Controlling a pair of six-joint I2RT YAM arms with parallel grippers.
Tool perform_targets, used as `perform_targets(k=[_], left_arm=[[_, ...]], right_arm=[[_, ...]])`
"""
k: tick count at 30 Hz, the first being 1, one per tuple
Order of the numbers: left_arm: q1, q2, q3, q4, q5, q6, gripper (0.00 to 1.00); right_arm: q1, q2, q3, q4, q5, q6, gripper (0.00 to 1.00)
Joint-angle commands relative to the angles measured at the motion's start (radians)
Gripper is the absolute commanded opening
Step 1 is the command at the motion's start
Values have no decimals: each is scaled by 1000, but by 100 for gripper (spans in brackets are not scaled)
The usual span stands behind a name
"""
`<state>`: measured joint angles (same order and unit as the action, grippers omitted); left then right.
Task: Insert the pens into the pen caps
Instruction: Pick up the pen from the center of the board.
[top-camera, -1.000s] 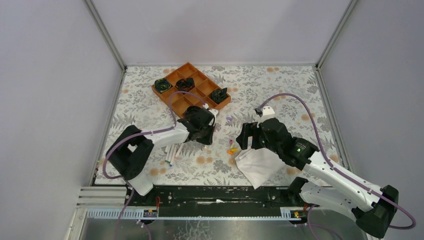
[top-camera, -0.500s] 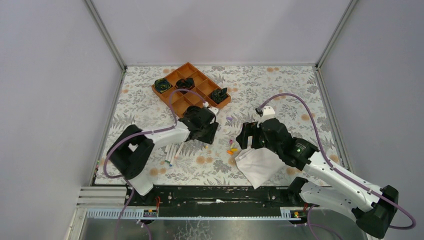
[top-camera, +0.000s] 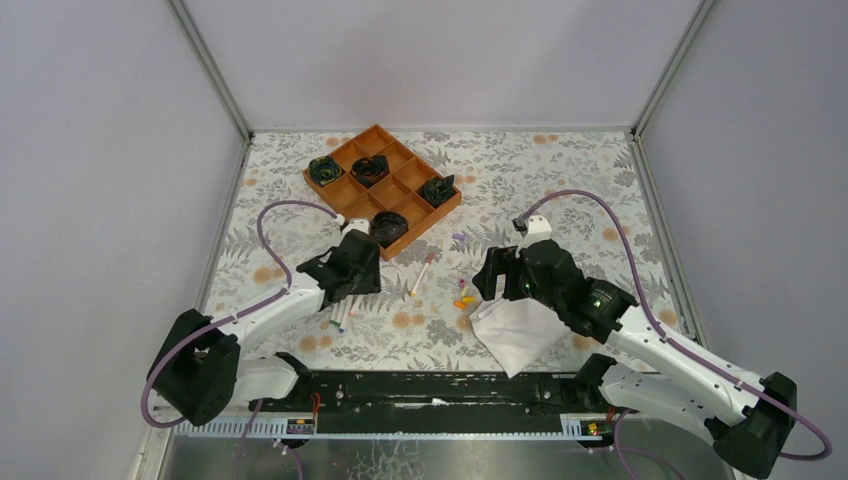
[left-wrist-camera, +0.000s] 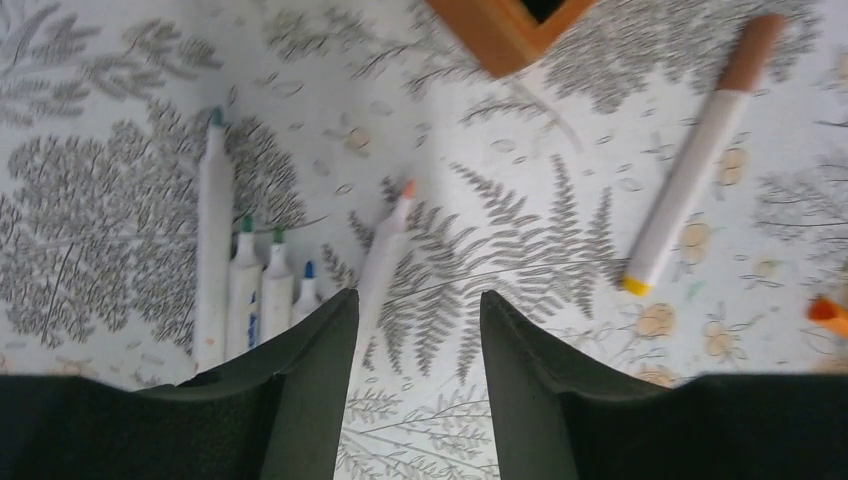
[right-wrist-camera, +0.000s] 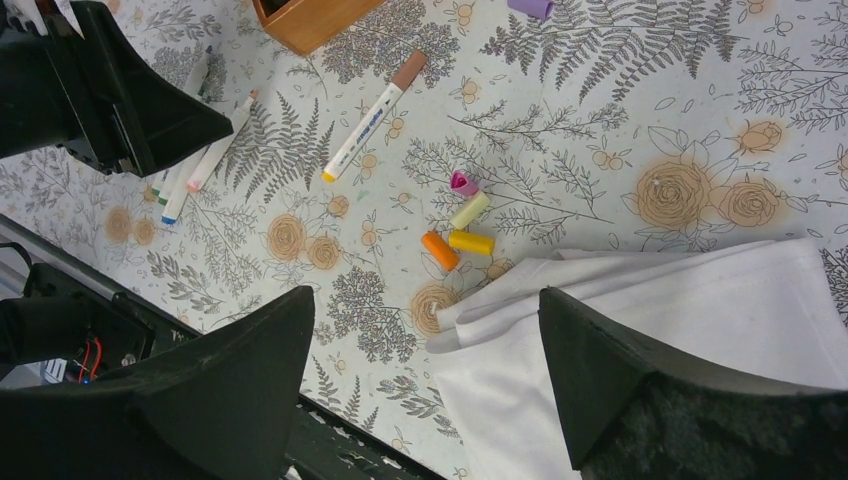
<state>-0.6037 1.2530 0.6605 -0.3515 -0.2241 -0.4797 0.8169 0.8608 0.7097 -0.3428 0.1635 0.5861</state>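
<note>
Six white-barrelled pens (left-wrist-camera: 243, 290) lie on the fern-printed table (top-camera: 560, 170). Four of them, uncapped, with green and blue tips, lie side by side at 9 o'clock of the left gripper (left-wrist-camera: 415, 385) in its wrist view. The fifth, the orange-tipped pen (left-wrist-camera: 385, 250), lies just beside that row with its tip toward 12 o'clock; its lower barrel passes behind one finger, and it rests on the table ungripped. Left gripper: fingers moderately parted, nothing between them, low over the table. The sixth, the capped pen (left-wrist-camera: 690, 190), has its brown cap toward 1 o'clock and its yellow end toward 7; it lies alone at 2 o'clock of that gripper, well apart from the row. Five loose pen caps (right-wrist-camera: 470, 241): pink, pale yellow, orange and yellow are clustered near the table's centre, just beside the corner of the white cloth (right-wrist-camera: 650, 330); the purple cap (right-wrist-camera: 530, 8) sits apart at 12 o'clock of the cluster. Right gripper (right-wrist-camera: 425, 330): fingers spread wide, empty, poised above the cluster and the cloth's edge. The folded cloth lies at 5 o'clock of centre in the top view. One wooden tray (top-camera: 443, 213) sits at 11 o'clock, with four dark objects (top-camera: 325, 170) in separate compartments.
</note>
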Motion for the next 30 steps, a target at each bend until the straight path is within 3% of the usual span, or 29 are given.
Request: perform_targets(k=[1, 8, 30], left_arm=[[36, -38, -48, -21, -33, -61, 46], [65, 4, -41, -18, -25, -59, 35], [67, 73, -43, -14, -15, -73, 31]], right_arm=[[-7, -28, -3, 49, -6, 21, 88], [-7, -43, -4, 47, -9, 35, 88], [-7, -61, -14, 46, -2, 42, 88]])
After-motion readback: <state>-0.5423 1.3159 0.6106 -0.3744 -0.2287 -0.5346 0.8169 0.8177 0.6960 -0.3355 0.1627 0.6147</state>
